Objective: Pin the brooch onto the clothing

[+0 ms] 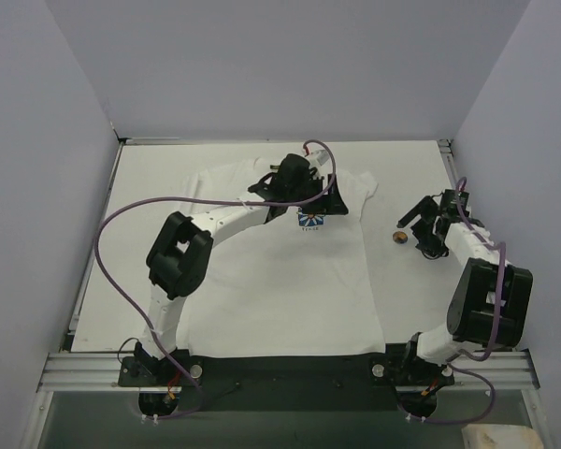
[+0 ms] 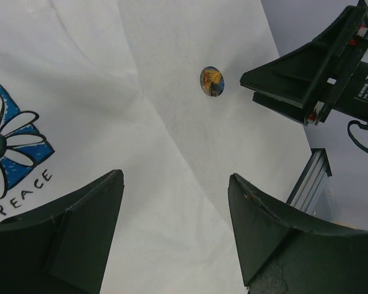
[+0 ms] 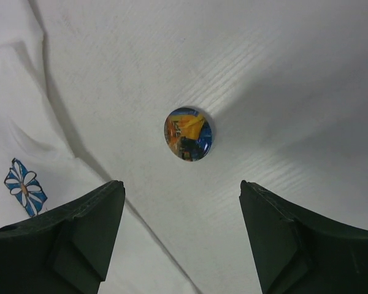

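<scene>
Brooch (image 3: 188,133) round, glossy (orange-blue picture); T-shirt (image 1: 280,290) white, creased.

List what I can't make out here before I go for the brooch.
- All views: the back and pin of the brooch, which lies face up on top of them.
- Top view: the neckline of the shirt, covered by the left arm.
- Left wrist view: the daisy print, cut off by the left edge.
- Top view: the brooch's picture, too small to read.
</scene>
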